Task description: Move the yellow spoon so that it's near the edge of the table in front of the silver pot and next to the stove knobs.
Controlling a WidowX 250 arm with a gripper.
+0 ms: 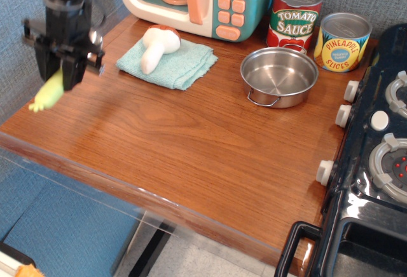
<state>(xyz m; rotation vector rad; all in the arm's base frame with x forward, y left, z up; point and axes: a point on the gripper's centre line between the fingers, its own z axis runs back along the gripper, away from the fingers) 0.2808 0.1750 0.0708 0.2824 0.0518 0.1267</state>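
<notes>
The yellow spoon (47, 94) is lifted off the table (191, 143) at the far left, its pale yellow-green handle pointing down-left with the nubs at the tip. My gripper (62, 77) is shut on the spoon's upper handle; the silver bowl (95, 37) peeks out behind the fingers. The silver pot (278, 76) stands empty at the back right. Three white stove knobs (343, 115) run along the left side of the black stove (375, 182) at the right.
A teal cloth (184, 64) with a toy mushroom (156, 46) lies at the back left. A pink and teal microwave (197, 0) stands behind it. Tomato sauce (294, 18) and pineapple (341, 42) cans stand behind the pot. The table's front edge (159, 201) runs diagonally.
</notes>
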